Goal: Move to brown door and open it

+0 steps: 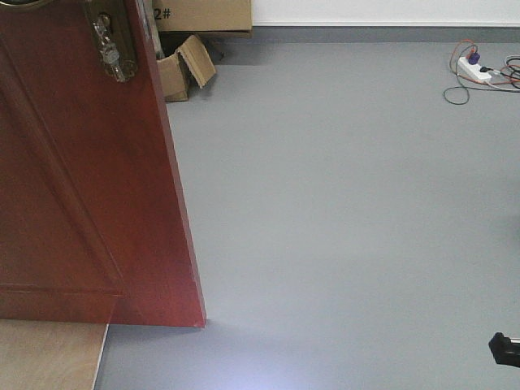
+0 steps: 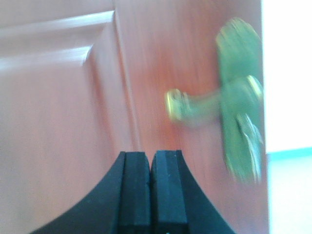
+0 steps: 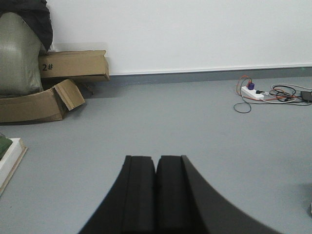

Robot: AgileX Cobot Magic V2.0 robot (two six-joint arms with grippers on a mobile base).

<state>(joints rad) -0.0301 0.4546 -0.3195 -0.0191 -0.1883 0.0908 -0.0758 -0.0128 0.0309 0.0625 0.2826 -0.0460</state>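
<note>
Brown door (image 1: 81,187) fills the front view's left half, 9 o'clock side, bottom corner on the grey floor (image 1: 349,211). Brass handle plate (image 1: 110,36) with keys at 11 o'clock. Left tool (image 2: 150,195) faces the door panel, level, pads pressed together, holding nothing; handle (image 2: 195,105) sits at its 1 o'clock, blurred, not touching. Right tool (image 3: 156,195) also closed and empty, aimed across floor toward cardboard boxes (image 3: 73,66) at 10 o'clock, power strip (image 3: 252,92) at 2 o'clock.
</note>
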